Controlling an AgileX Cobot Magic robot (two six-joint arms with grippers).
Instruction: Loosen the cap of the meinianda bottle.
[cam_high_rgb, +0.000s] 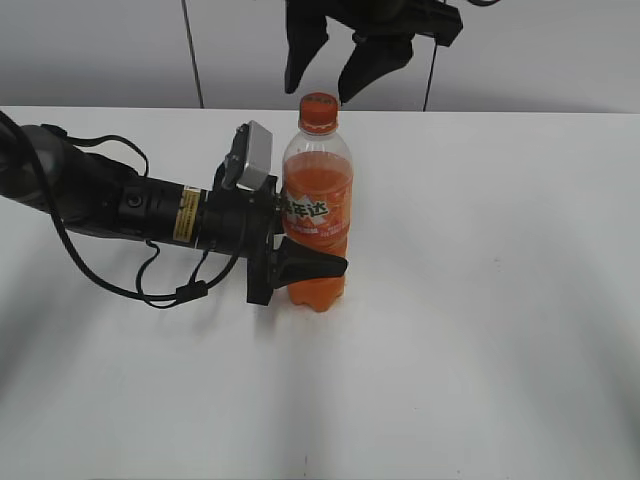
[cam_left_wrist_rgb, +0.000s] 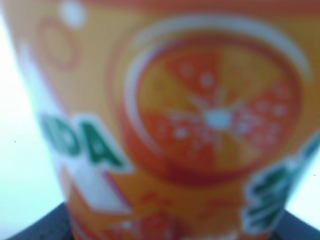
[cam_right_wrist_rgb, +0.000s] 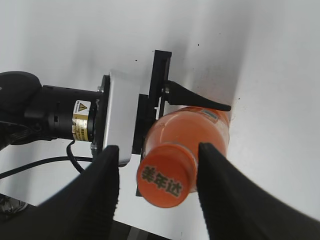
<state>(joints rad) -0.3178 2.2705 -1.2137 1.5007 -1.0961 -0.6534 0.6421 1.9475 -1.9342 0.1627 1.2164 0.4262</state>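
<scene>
The left gripper (cam_high_rgb: 312, 262) is reaching in from the left of the exterior view, and its jaws are pinching the meinianda bottle (cam_high_rgb: 318, 205) around the lower body, one dark finger (cam_high_rgb: 312, 265) showing across the front below the label. The right gripper (cam_right_wrist_rgb: 159, 187) is hanging above the bottle top with its jaws spread, one black finger on either side of the cap (cam_right_wrist_rgb: 167, 181). Clear gaps are showing between each finger and the cap, so nothing is being touched there.

The cap is showing as a small round orange screw top with white Chinese characters printed on its flat face. Below it the bottle is widening into a clear plastic body filled with orange drink, wrapped by an orange label with green accents and white characters. In the left wrist view the label (cam_left_wrist_rgb: 200, 115) is filling the frame, blurred, with an orange-slice picture and green lettering.

The bottle is standing upright on the white table (cam_high_rgb: 500, 350), near its middle, with the left arm's dark wrist stretching away to the left.
</scene>
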